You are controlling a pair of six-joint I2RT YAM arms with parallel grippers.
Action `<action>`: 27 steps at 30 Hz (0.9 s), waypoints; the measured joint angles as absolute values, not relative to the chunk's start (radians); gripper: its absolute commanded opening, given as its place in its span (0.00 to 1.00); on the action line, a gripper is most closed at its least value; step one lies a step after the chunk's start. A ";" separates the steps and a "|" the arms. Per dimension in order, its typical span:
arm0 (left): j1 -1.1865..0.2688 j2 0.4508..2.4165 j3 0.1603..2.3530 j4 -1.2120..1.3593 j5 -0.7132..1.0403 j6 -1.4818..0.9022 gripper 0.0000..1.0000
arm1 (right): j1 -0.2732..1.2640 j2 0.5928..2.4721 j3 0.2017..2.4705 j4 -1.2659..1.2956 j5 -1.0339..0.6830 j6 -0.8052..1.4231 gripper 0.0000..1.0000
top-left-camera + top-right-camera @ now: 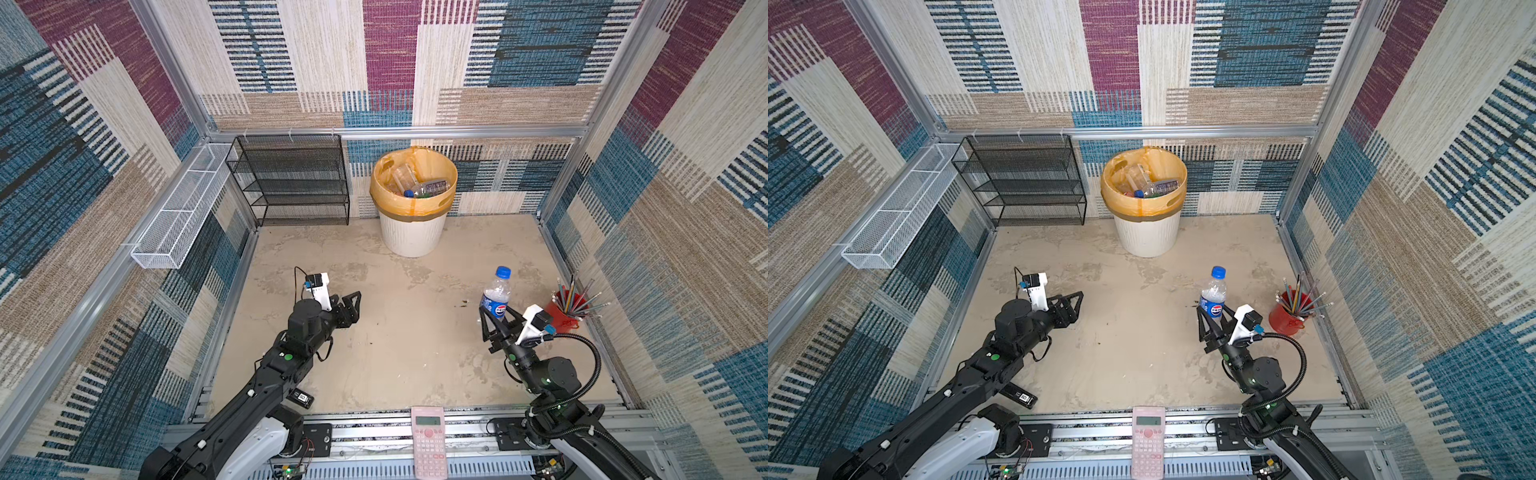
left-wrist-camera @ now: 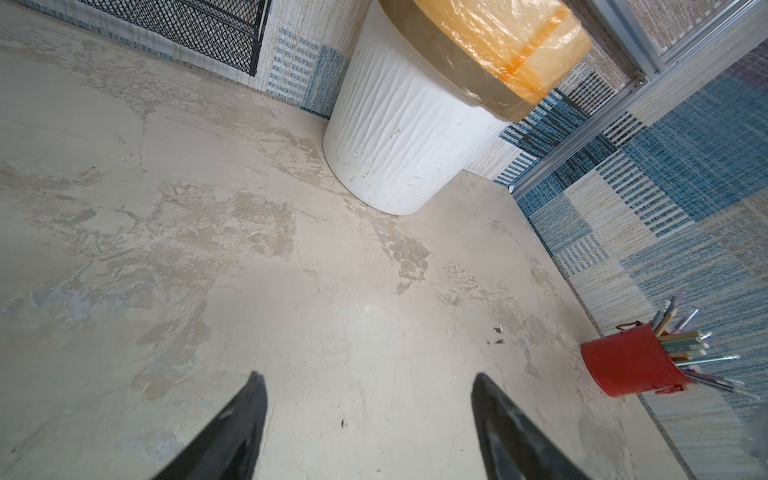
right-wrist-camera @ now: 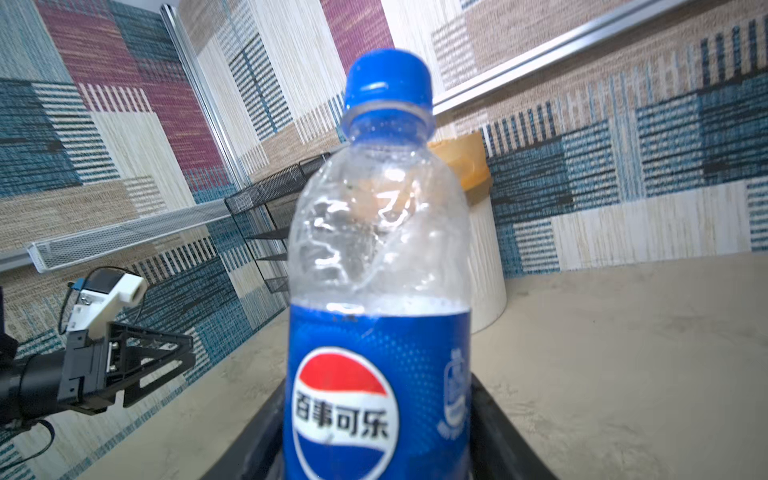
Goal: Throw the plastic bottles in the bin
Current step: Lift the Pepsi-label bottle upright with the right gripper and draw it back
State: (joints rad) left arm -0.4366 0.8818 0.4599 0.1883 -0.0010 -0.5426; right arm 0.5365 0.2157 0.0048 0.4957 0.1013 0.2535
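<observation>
A clear plastic bottle (image 1: 496, 291) (image 1: 1213, 291) (image 3: 378, 249) with a blue cap and a blue label stands upright at the right of the floor. My right gripper (image 1: 495, 313) (image 1: 1212, 312) (image 3: 376, 415) is shut on its labelled lower body. The bin (image 1: 411, 235) (image 1: 1146, 237) (image 2: 399, 133) (image 3: 488, 270), white and ribbed with an orange-yellow bag over its rim, stands against the back wall. Other plastic bottles (image 1: 424, 187) (image 1: 1152, 187) lie inside it. My left gripper (image 1: 355, 305) (image 1: 1077, 301) (image 2: 368, 376) hangs open over bare floor at the left, empty, well short of the bin.
A black mesh rack (image 1: 291, 178) stands at the back left beside the bin. A white wire basket (image 1: 183, 208) hangs on the left wall. A red cup of pencils (image 1: 567, 309) (image 2: 631, 365) stands just right of my right gripper. A pink calculator (image 1: 428, 440) lies on the front rail.
</observation>
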 measured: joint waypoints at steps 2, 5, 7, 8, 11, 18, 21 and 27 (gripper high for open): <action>-0.437 0.886 0.465 0.194 -0.001 -0.543 0.78 | 0.537 0.172 0.005 0.505 0.107 0.214 0.33; -0.437 0.892 0.472 0.197 -0.001 -0.546 0.78 | 0.536 0.162 0.005 0.556 0.108 0.150 0.33; -0.437 0.893 0.475 0.198 -0.001 -0.546 0.78 | 0.536 0.196 0.005 0.615 0.108 0.110 0.33; -0.437 0.893 0.475 0.198 -0.001 -0.546 0.78 | 0.536 0.224 0.005 0.649 0.107 0.089 0.33; -0.437 0.888 0.475 0.198 -0.001 -0.546 0.78 | 0.537 0.337 0.005 0.763 0.104 0.034 0.33; -0.437 0.859 0.475 0.194 -0.006 -0.546 0.78 | 0.536 0.631 0.032 1.032 0.073 -0.068 0.33; -0.437 0.843 0.475 0.187 -0.019 -0.546 0.78 | 0.535 0.730 0.086 1.146 0.059 -0.105 0.34; -0.437 0.811 0.475 0.158 -0.022 -0.546 0.78 | 0.535 0.878 0.173 1.319 0.042 -0.156 0.36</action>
